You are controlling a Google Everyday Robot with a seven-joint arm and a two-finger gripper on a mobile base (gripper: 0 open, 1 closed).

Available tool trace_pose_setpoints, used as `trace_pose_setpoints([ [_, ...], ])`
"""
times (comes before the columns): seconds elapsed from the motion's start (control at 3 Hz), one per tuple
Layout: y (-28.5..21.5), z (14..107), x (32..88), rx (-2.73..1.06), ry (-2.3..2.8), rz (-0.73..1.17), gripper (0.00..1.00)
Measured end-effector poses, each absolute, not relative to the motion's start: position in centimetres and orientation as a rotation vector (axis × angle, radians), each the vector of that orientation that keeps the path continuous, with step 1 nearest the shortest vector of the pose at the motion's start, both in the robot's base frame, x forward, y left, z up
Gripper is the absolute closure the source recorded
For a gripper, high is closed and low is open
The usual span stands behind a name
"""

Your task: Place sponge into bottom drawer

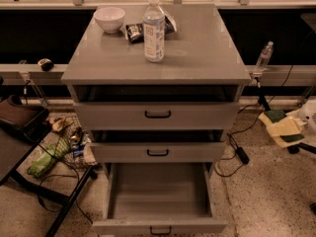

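Right of the cabinet, over the floor, the gripper appears closed on the sponge, well apart from the pulled-out bottom drawer. Light, soft and squashy, the sponge probably suits a gentle pinch across its narrow sides; squeezing harder only deforms it.

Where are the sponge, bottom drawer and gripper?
sponge (282, 127), camera view, pale yellow body.
bottom drawer (158, 194), camera view, bare floor of the tray.
gripper (307, 115), camera view, pale part at right edge, beside sponge.

no readable text, bottle label illegible, gripper at right edge
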State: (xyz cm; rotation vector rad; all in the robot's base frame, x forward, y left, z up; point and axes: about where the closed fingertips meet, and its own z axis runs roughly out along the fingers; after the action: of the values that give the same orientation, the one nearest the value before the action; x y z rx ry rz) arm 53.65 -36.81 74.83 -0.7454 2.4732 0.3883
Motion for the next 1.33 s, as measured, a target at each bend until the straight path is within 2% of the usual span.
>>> trace_pose_setpoints([
  [0.67, -29.4, 65.5, 50.4, -0.863, 2.392, 0.364, 1.00],
  [1.33, -18.9, 49.9, 46.5, -0.905, 2.395, 0.521, 1.00],
])
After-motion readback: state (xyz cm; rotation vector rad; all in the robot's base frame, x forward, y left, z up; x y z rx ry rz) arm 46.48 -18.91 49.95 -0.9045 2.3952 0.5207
